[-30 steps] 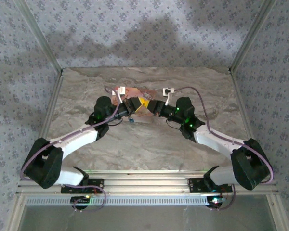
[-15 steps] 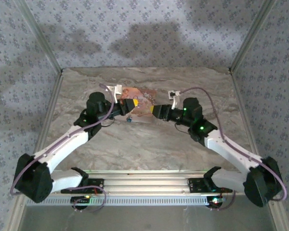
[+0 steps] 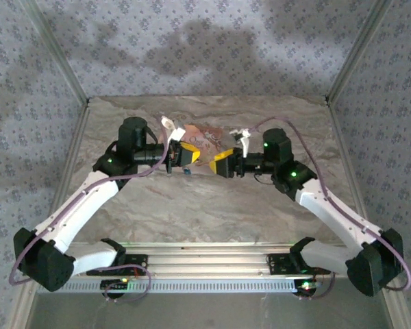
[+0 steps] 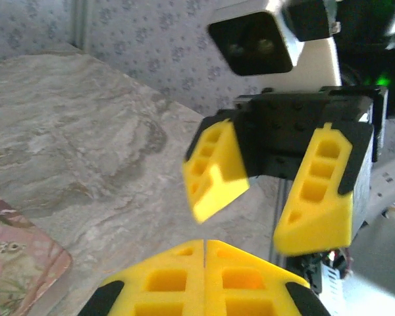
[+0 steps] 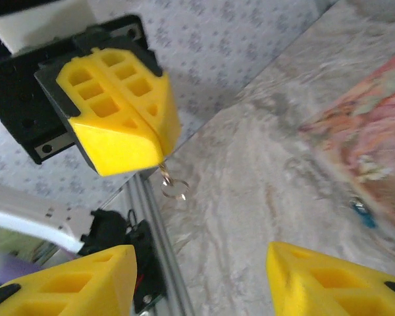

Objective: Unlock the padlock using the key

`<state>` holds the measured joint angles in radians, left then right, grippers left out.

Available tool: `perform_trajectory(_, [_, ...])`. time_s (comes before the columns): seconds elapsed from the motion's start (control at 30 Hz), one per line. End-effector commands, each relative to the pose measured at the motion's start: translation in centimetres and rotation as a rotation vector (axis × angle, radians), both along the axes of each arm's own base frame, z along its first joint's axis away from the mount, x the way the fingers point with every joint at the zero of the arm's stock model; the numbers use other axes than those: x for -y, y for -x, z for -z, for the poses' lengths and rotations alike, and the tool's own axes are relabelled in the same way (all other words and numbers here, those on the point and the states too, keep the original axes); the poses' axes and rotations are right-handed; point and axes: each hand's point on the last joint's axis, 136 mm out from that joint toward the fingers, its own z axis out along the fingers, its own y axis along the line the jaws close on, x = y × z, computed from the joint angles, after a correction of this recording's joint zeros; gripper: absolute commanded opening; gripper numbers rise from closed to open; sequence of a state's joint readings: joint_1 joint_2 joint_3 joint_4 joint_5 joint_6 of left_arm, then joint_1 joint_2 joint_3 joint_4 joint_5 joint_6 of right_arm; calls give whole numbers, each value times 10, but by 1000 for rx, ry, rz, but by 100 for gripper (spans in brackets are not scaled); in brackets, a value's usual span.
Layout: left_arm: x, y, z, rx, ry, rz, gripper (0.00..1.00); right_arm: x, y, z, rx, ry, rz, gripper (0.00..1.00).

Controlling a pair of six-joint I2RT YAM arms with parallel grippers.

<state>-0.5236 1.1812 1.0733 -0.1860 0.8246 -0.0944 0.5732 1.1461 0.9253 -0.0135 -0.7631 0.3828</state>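
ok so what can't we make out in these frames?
Key: right wrist view, just its ring end hangs under the shut left gripper; the rest is hidden between the fingers.
Padlock: top view, a tiny blue speck, too small to tell whether the shackle is open; blurred in the right wrist view too.
Pink box: left wrist view, cut off by the left and bottom edges.

The fingers (image 5: 112, 92) of the left gripper (image 5: 159, 150) were matt yellow plastic, moulded with square pockets, in black plastic mounts; the right gripper (image 4: 250, 220) had the same. A key ring (image 5: 174, 189) was thin shiny metal. The table (image 4: 85, 131) looked like smooth marbled stone with a dull sheen, the box (image 5: 375, 118) like matt printed paper, and the rail (image 3: 212, 264) like ribbed bare metal.
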Motion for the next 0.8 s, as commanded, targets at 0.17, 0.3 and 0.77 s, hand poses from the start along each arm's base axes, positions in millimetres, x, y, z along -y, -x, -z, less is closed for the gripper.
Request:
perform_trajectory(0.17, [7, 17, -13, -21, 24, 145, 0, -33, 14, -21, 66, -58, -162, 48])
perform_trajectory(0.3, [7, 18, -13, -22, 25, 148, 0, -37, 13, -20, 67, -58, -166, 30])
perform_trajectory(0.77, [6, 18, -8, -79, 35, 151, 0, -43, 9, -10, 64, -53, -143, 0])
